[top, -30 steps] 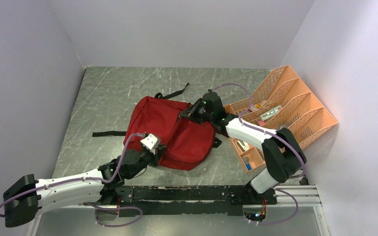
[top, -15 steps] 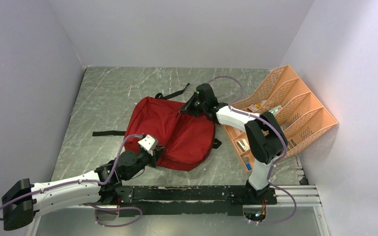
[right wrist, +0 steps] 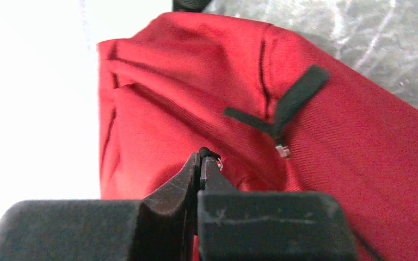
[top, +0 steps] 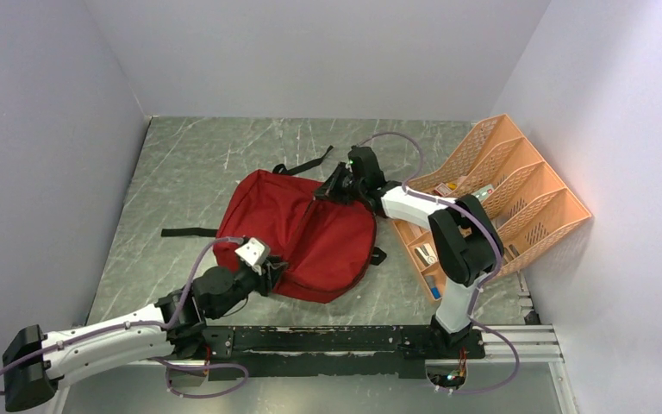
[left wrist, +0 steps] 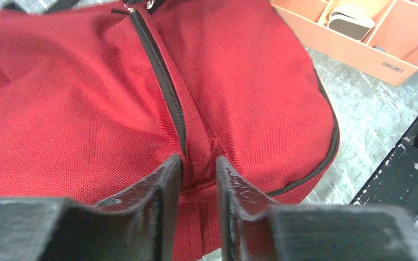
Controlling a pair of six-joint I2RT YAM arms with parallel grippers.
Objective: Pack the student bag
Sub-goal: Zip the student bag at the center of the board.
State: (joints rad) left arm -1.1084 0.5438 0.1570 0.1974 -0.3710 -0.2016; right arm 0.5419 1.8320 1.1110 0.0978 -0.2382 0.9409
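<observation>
The student bag (top: 310, 233) is a dark red backpack lying flat mid-table, its black zipper (left wrist: 163, 81) running closed down the front. My left gripper (top: 277, 269) is at the bag's near edge. In the left wrist view its jaws (left wrist: 198, 160) stand a narrow gap apart, astride a ridge of red fabric at the zipper's lower end. My right gripper (top: 323, 193) is at the bag's far right corner, shut on a small black zipper pull (right wrist: 211, 154) with a metal ring. A second black pull tab (right wrist: 294, 100) lies loose on the fabric (right wrist: 359, 152).
An orange desk organiser (top: 517, 185) with small items stands at the right, close beside the bag; its corner shows in the left wrist view (left wrist: 359, 49). Black straps trail left (top: 188, 233) and behind (top: 306, 164). The black base rail (top: 345, 338) runs along the near edge.
The right gripper has dipped a little at the bag's top edge, still pinching the pull. The left arm drew back a little and its jaws have parted.
</observation>
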